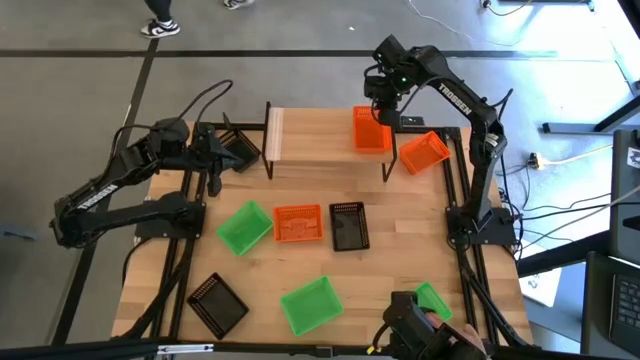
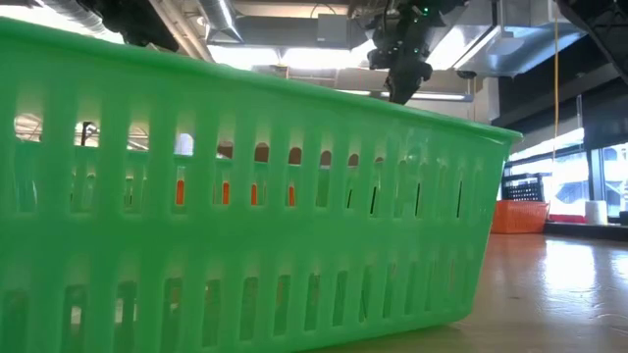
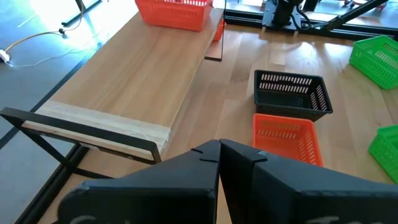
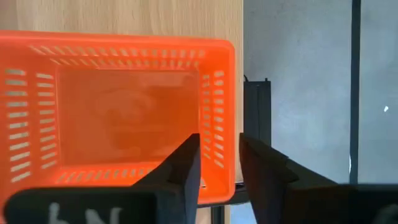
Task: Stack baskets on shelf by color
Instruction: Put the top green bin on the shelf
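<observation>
An orange basket stands on the right end of the light-wood shelf. My right gripper hangs over that basket's far right corner, open and pointing steeply down. One finger is inside the basket's end wall and the other finger is outside it. My left gripper is shut and waits at the table's far left. A second orange basket lies on the table beside the shelf's right leg. A third orange basket lies mid-table.
Green baskets and black baskets lie scattered on the tabletop. One green basket fills the low view. The shelf's left and middle parts are bare. A person's shoes show on the floor beyond.
</observation>
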